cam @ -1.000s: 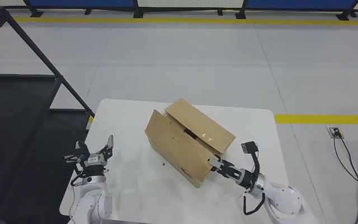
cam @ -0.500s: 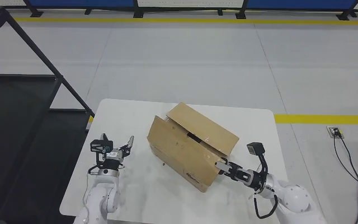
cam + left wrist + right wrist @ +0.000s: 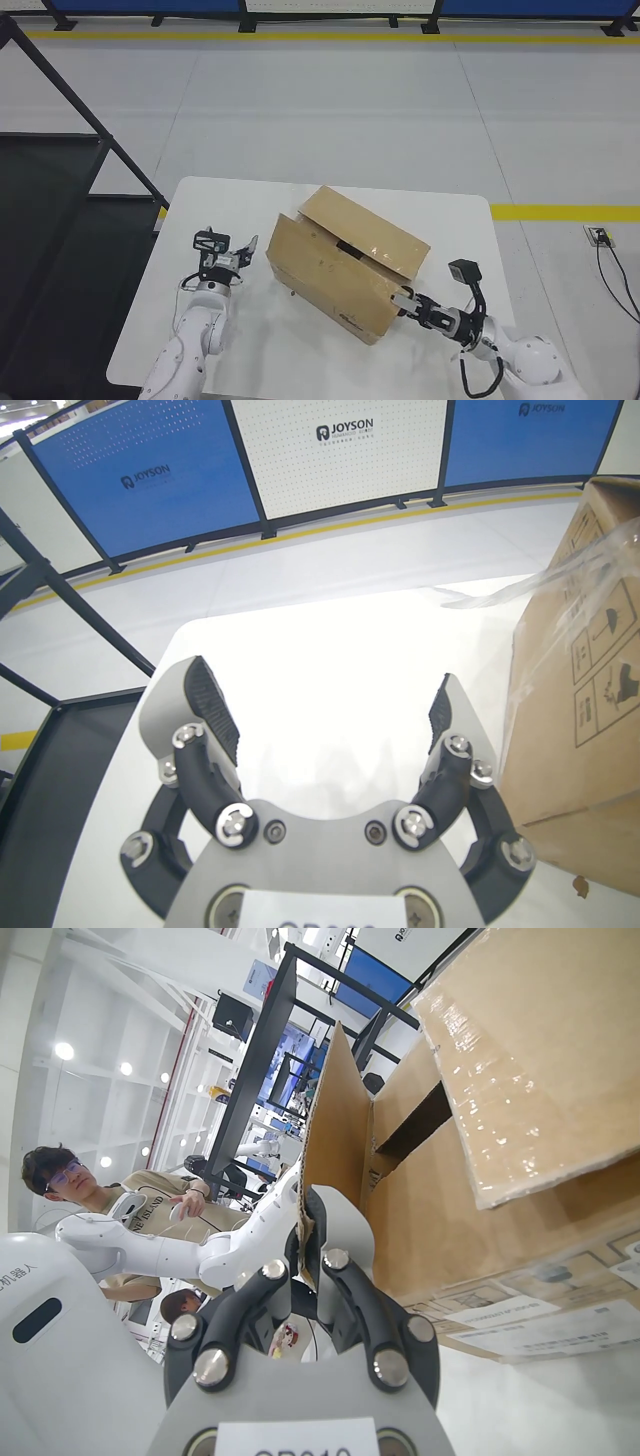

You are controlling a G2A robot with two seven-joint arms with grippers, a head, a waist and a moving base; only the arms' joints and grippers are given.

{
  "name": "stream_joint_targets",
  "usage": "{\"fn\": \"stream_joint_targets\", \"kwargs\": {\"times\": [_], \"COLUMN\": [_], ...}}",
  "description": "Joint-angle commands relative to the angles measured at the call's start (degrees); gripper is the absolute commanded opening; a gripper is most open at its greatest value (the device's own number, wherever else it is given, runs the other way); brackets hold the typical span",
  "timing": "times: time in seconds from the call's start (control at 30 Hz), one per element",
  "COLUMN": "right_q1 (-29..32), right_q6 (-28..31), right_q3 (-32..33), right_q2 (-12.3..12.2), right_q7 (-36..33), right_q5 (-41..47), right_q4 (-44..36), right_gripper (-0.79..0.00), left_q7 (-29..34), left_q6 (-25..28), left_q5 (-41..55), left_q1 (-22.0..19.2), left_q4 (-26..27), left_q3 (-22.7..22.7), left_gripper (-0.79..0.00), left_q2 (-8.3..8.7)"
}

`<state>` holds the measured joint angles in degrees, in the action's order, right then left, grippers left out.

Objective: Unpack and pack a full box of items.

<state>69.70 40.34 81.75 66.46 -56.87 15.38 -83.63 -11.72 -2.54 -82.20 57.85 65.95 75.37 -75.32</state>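
Cardboard box flap (image 3: 331, 1128) is clenched at 5 o'clock by the right hand (image 3: 404, 299); released left hand (image 3: 236, 246) is stationed at 9 o'clock.

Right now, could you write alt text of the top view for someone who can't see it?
A cardboard box sits on a white table, one end gripped by the right tool. The left tool is open beside the box's other end.
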Motion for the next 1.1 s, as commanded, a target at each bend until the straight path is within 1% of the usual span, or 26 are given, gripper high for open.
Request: {"fn": "stream_joint_targets", "kwargs": {"times": [0.0, 0.07, 0.1, 0.13, 0.17, 0.2, 0.23, 0.27, 0.3, 0.33, 0.53, 0.63, 0.8, 0.97, 1.07], "right_q1": [0.25, 0.39, 0.39, 0.39, 0.38, 0.36, 0.37, 0.40, 0.44, 0.48, 1.75, 3.54, 10.59, 18.46, 21.95], "right_q6": [0.50, 0.66, 0.70, 0.78, 0.80, 1.00, 1.25, 1.42, 1.60, 1.60, 2.18, 2.71, 4.51, 2.42, 1.29], "right_q3": [-0.04, -0.15, -0.26, -0.38, -0.49, -0.59, -0.75, -0.83, -0.87, -0.90, -0.03, 1.55, 5.94, 9.95, 10.99], "right_q2": [-0.09, -0.16, -0.19, -0.22, -0.26, -0.30, -0.35, -0.39, -0.45, -0.51, -1.00, -1.33, -1.98, -2.08, -2.05], "right_q7": [0.52, 1.27, 1.61, 1.86, 2.05, 2.18, 2.11, 2.15, 2.20, 2.25, 3.00, 5.13, 10.28, 19.03, 22.53], "right_q5": [-0.33, -0.90, -1.22, -1.57, -1.84, -2.09, -2.27, -2.26, -2.31, -2.34, -3.06, -5.51, -14.56, -24.50, -28.61], "right_q4": [-0.10, -0.04, -0.06, -0.08, -0.12, -0.21, -0.32, -0.36, -0.48, -0.66, -2.98, -4.51, -10.57, -17.08, -19.48], "right_gripper": [-0.785, -0.785, -0.751, -0.680, -0.597, -0.486, -0.403, -0.240, -0.132, 0.000, 0.000, 0.000, 0.000, 0.000, 0.000], "left_q7": [-0.11, -0.35, -0.49, -0.49, -0.54, -0.57, -0.63, -0.71, -0.80, -0.86, -0.87, -0.96, -0.84, -0.80, -0.76], "left_q6": [0.95, 1.70, 1.92, 2.35, 2.79, 3.04, 3.27, 3.47, 3.56, 3.62, 4.03, 4.24, 4.43, 6.48, 7.57], "left_q5": [-0.23, -0.54, -0.51, -0.43, -0.29, -0.24, -0.29, -0.42, -0.54, -0.58, 0.13, -0.08, -0.13, -1.46, -2.55], "left_q1": [-0.16, -0.08, 0.03, 0.14, 0.24, 0.38, 0.54, 0.73, 0.88, 0.98, 0.71, 0.75, 0.36, 0.50, 0.95], "left_q4": [-0.44, -0.59, -0.61, -0.63, -0.60, -0.55, -0.39, -0.27, -0.13, -0.07, 0.22, 0.69, 0.75, 1.16, 1.79], "left_q3": [-0.53, -0.81, -0.85, -0.93, -0.94, -0.92, -0.93, -0.94, -0.89, -0.81, -0.52, -0.59, -0.87, -1.25, -1.35], "left_gripper": [0.000, 0.000, 0.000, 0.000, 0.000, 0.000, 0.000, 0.000, 0.000, 0.000, 0.000, 0.000, 0.000, 0.000, 0.000], "left_q2": [-0.08, -0.09, -0.10, -0.11, -0.11, -0.11, -0.10, -0.08, -0.06, -0.04, -0.10, -0.11, -0.22, -0.09, 0.05]}}
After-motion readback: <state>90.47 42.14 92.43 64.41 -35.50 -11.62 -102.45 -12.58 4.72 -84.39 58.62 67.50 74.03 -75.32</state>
